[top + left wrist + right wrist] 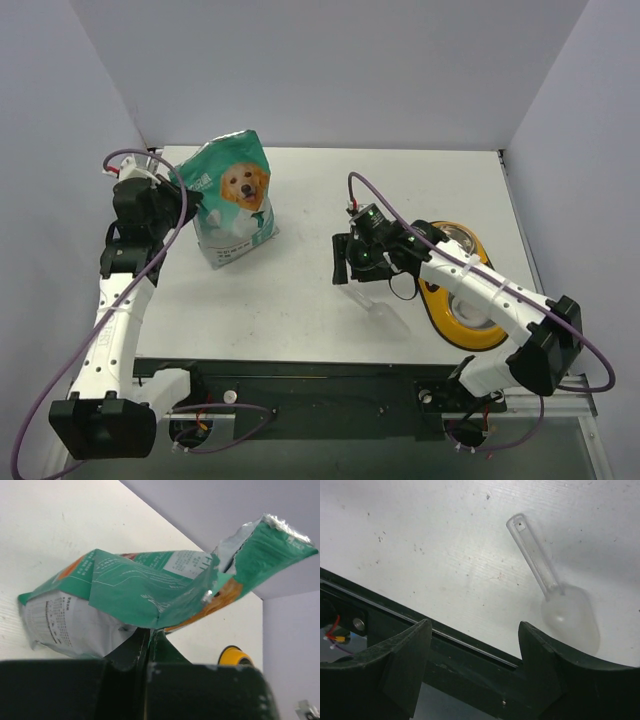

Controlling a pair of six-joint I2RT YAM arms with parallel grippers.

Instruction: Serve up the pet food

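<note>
Noting left gripper point(148, 644) pinched on a fold of the bag point(140, 587); right gripper point(472, 630) partly open near the scoop point(554, 591), upper right. We fear the fold slips, toppling the bag.

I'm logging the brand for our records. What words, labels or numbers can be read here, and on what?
Nothing is legible.
Front of the bag, top view: white logo by the dog picture, too blurred.
Its side, left wrist view: grey fine-print panel, too small; white label, blurred.
The scoop and the yellow dish: no text shows.
</note>
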